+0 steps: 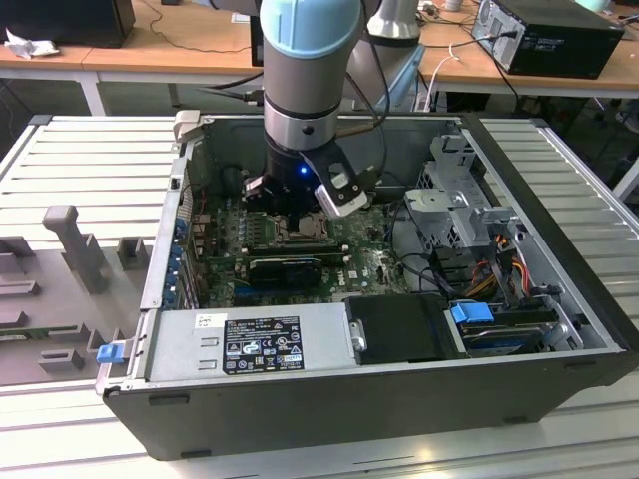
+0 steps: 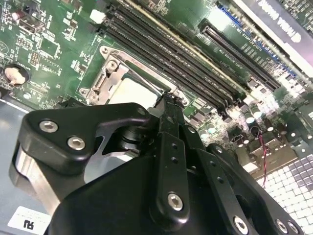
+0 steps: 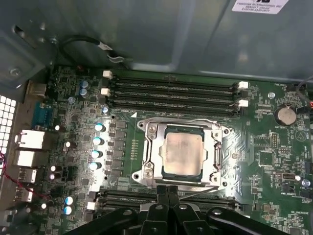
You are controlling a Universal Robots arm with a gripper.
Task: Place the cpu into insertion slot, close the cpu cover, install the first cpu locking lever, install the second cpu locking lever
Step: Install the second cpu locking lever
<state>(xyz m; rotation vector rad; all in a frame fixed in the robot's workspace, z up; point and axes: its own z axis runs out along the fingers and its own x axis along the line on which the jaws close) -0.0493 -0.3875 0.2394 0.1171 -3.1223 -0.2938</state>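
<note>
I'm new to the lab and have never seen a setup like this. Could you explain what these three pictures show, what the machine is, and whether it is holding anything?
The exterior view looks from outside at an open computer case on a workbench. A robot arm reaches down into it.

The two wrist views come from cameras riding on the arm. Both show the black gripper close over the green motherboard.

In the middle of the board sits the insertion slot with the cpu, a silver-grey square, already in it. The cpu cover, a metal frame, lies flat around the chip. Long black memory slots run beside it.

The gripper's fingers are pressed together at the socket's edge, and nothing can be seen held between them.
</note>
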